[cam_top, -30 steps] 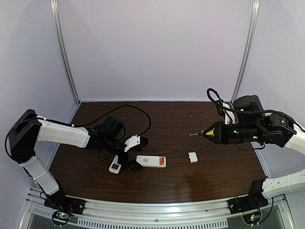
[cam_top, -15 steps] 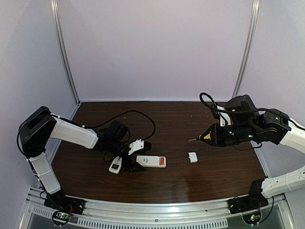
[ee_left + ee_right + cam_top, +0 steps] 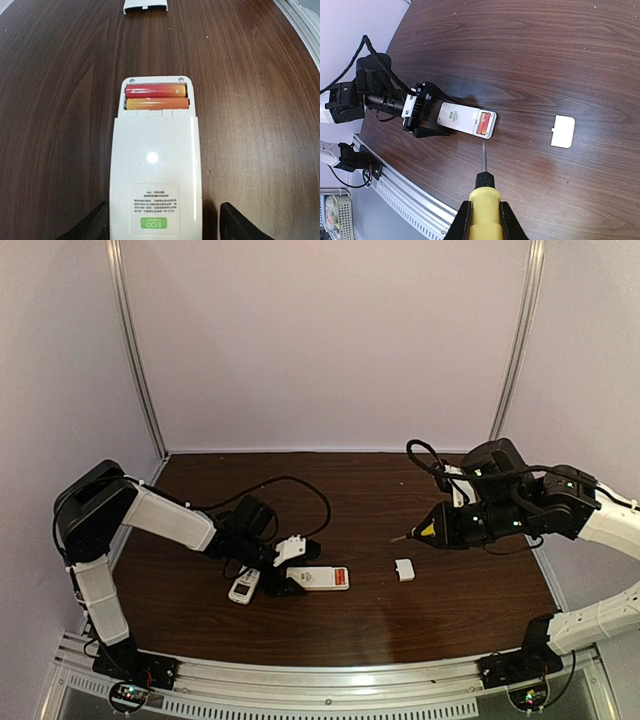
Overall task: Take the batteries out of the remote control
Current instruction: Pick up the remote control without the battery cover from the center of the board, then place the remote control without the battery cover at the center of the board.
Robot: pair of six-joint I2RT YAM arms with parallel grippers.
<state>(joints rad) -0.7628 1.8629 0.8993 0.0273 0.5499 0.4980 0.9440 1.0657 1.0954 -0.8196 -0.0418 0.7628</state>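
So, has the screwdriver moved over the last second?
Yes. In the top view the screwdriver has shifted left, its tip now closer to the cover, which stayed put.

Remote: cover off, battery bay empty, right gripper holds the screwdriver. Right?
Not empty: the left wrist view shows two batteries in the open bay of the remote. The cover is off, and the right gripper holds the screwdriver.

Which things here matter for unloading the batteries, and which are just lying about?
In the job: batteries, open remote, left pincer straddling it, screwdriver held in right pincer.
Lying about: loose white cover, small white device beside the remote.
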